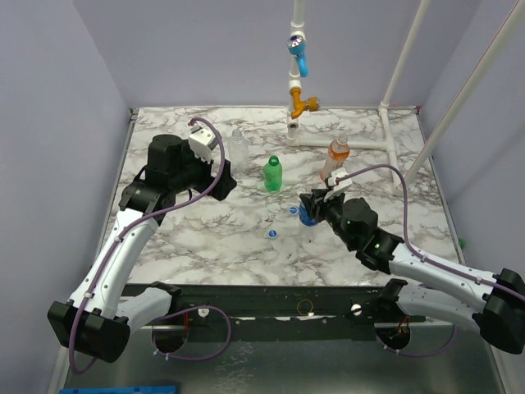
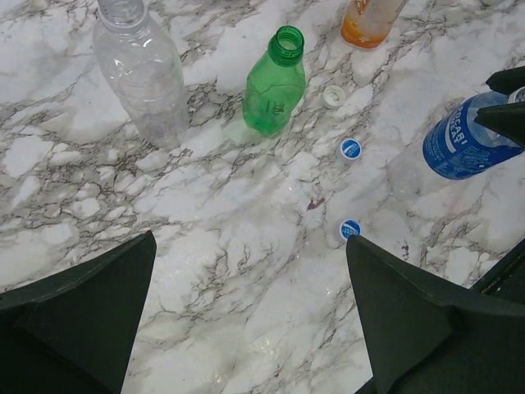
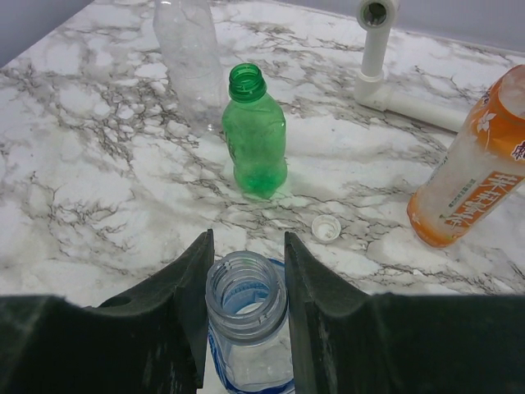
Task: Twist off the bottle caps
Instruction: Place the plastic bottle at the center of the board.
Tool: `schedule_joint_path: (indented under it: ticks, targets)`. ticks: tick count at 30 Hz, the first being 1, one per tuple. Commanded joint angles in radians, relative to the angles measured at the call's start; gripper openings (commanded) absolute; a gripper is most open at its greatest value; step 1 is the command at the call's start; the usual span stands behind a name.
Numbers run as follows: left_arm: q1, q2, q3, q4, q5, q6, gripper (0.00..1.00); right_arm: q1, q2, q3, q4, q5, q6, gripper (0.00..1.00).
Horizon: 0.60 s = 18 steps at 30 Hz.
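Top view: left gripper near clear bottle; right gripper at blue-label bottle. Left wrist: jaws spread wide, nothing between them; two blue caps and white cap lie loose on marble table, near uncapped green bottle. Right wrist: jaws narrow, clamped on the blue-label bottle's open neck.

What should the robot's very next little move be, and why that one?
Probably open the right gripper and let go of the blue-labelled bottle: its neck is already bare between the fingers, and three loose caps lie on the marble table. The orange bottle seems to be the only one still capped, so it likely comes next.
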Motion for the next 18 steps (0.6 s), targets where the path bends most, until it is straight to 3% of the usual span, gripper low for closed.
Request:
schedule_joint_path:
  ticks: [1,8,11,15,18]
  targets:
    - [0.005,-0.015,-0.001,0.034,-0.010,-0.003,0.99,0.024,-0.003,-0.026,0.089,0.083,-0.044,0.20]
    - [0.005,-0.020,0.006,0.053,0.020,-0.020,0.99,0.101,0.027,-0.049,0.144,0.177,-0.082,0.25]
    - [0.005,-0.015,0.006,0.052,0.016,-0.019,0.99,0.129,0.013,-0.056,0.127,0.210,-0.068,0.36]
    - [0.005,-0.022,-0.002,0.054,0.014,-0.019,0.99,0.137,-0.024,-0.070,0.091,0.231,-0.036,0.61]
    - [0.005,-0.026,-0.006,0.055,0.014,-0.020,0.99,0.138,-0.039,-0.070,0.069,0.231,-0.029,0.72]
